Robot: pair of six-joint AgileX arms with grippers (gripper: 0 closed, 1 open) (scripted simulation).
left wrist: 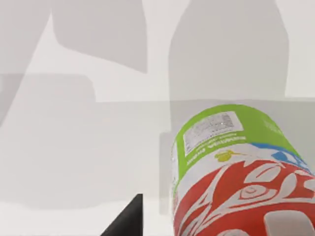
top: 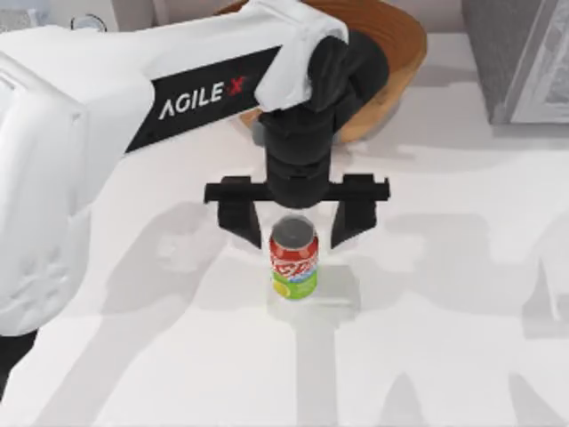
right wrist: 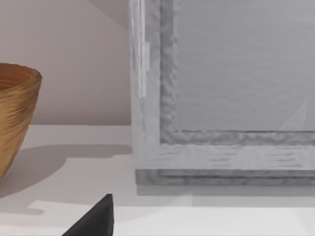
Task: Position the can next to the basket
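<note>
The can stands upright mid-table, well apart from the basket at the far edge. The left gripper hangs over it, fingers spread wide either side of the top, gripping nothing. The can looks light, stiff and slick-walled; I'd squeeze it gently around the red band. The right gripper's state I cannot tell

white table crossed by soft grey shadows; grey framed panel before a pinkish wall.
</note>
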